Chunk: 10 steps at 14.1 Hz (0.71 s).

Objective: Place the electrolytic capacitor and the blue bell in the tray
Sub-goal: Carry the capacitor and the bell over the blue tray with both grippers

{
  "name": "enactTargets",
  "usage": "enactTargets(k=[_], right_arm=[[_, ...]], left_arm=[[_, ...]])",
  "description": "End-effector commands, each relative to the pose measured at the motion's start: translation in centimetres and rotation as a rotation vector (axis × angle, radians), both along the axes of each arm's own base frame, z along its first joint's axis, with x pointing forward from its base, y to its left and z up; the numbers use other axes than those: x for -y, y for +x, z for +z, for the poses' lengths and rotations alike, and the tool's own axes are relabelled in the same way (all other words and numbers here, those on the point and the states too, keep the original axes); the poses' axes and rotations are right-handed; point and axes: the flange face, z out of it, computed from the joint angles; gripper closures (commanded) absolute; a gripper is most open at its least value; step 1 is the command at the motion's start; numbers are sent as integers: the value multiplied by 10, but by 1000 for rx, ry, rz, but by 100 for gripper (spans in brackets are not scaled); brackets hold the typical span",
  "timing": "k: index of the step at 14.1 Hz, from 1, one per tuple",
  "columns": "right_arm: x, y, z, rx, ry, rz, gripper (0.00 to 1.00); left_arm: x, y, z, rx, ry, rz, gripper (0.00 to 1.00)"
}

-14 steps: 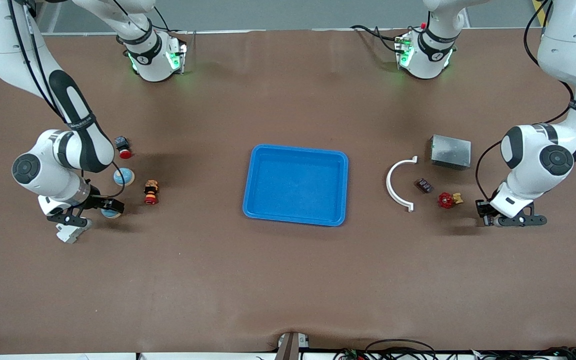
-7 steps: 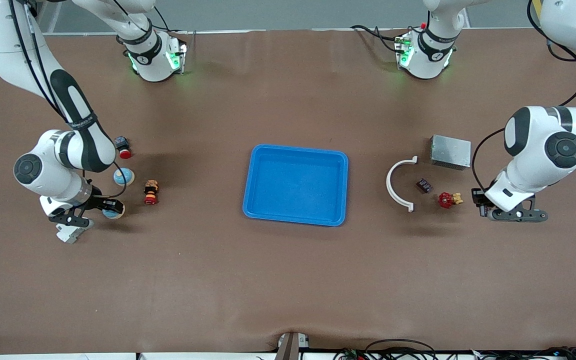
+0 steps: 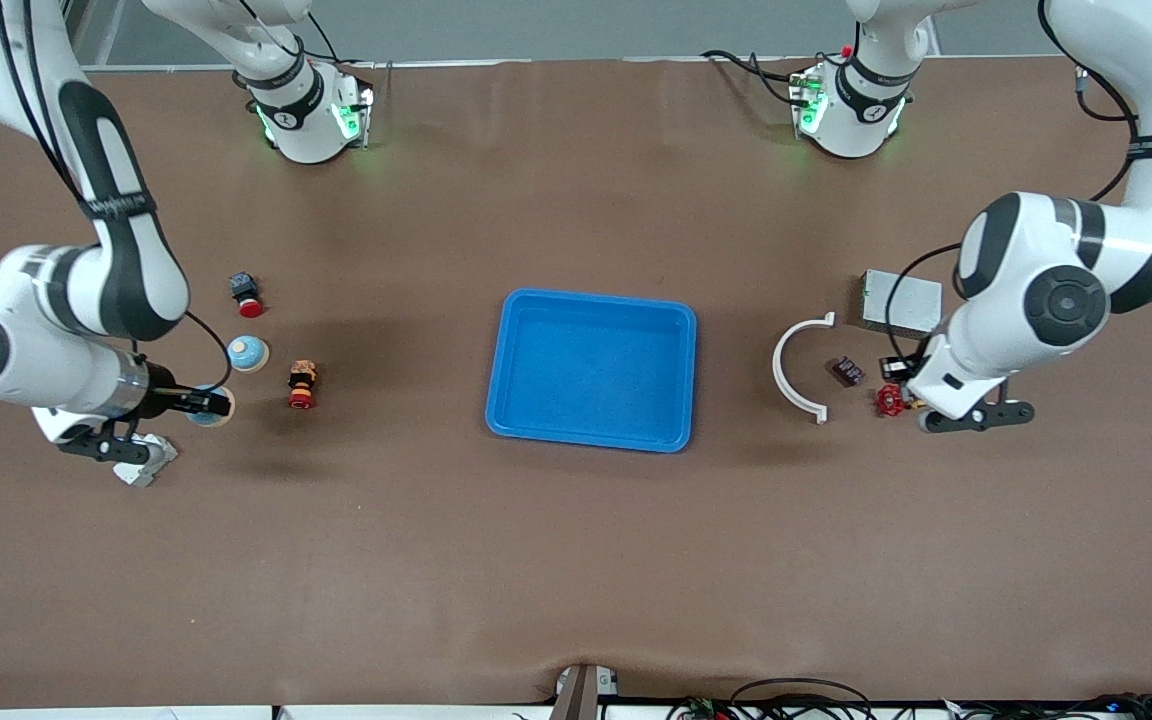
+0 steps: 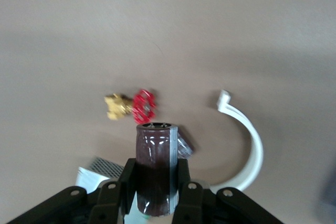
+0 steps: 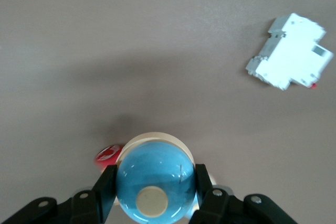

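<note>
The tray (image 3: pixel 591 370) is left bare at the table's middle. The right gripper (image 5: pixel 155 192) has been closed on the blue bell (image 5: pixel 155 181) and raised above the table at the right arm's end. The left gripper (image 4: pixel 154 195), clamped on the capacitor (image 4: pixel 154 167), has been lifted and carried over the red valve (image 4: pixel 144 105). Both parts are judged ready for transfer to the tray.

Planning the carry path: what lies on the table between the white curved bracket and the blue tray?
Nothing: bare brown table between white curved bracket and tray, per the front view.
</note>
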Motion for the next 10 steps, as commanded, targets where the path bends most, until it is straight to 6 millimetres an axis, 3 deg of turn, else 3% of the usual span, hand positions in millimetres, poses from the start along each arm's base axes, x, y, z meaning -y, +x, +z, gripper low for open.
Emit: enactTargets(k=[1,4,5,7,10], right_arm=[[-46,-10,46,-4,-12,-72,100],[-134,-29,89,12,-37,-178,100],[-163,-36,95,21,-45,-226,100],[-224,-50,93,17,-36,-306,100],[-289,-71,91,22,-10,-394,100]], left_arm=[[32,-7,-1,-26,-3,81,100],[76,-16,-12,-39,6,138,100],[88,-18,-20,-51,4,147,100],[115,-28,-32,-63,18,209,100],[160,-44,-47,-62,35,282,100]])
